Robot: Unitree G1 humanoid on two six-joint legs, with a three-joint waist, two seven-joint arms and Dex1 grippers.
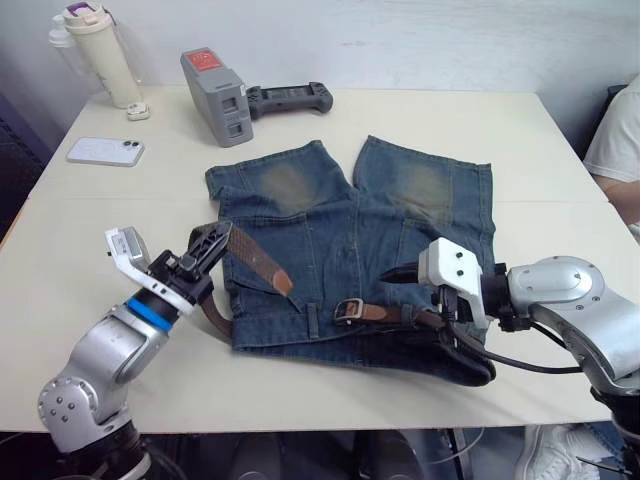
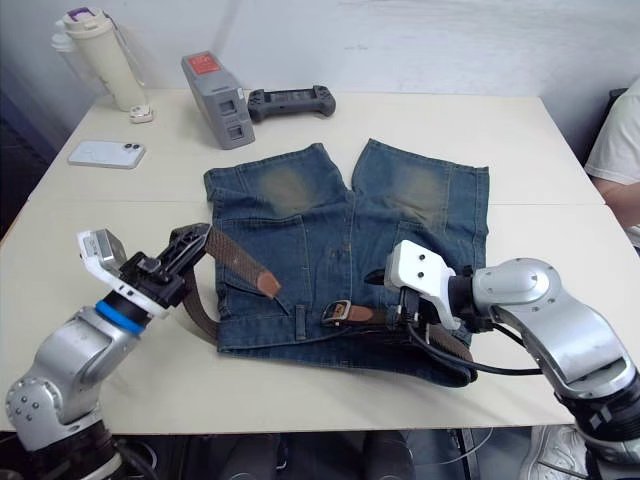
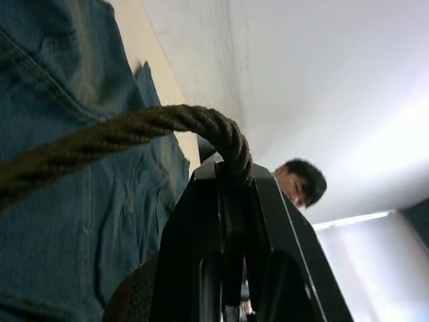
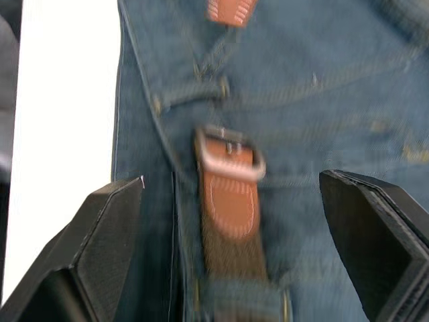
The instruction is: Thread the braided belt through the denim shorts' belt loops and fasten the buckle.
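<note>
Braided belt is being pinched in the clenched left gripper, tan tip hanging free over the denim shorts, likely kept lifted for feeding toward the buckle. Right gripper is hovering spread wide over the buckle end at the waistband, grasping nothing, probably lining up to steady it. Shorts are lying flat mid-bench. Belt loops are visible near the buckle; strap behind the right gripper is hidden.
</note>
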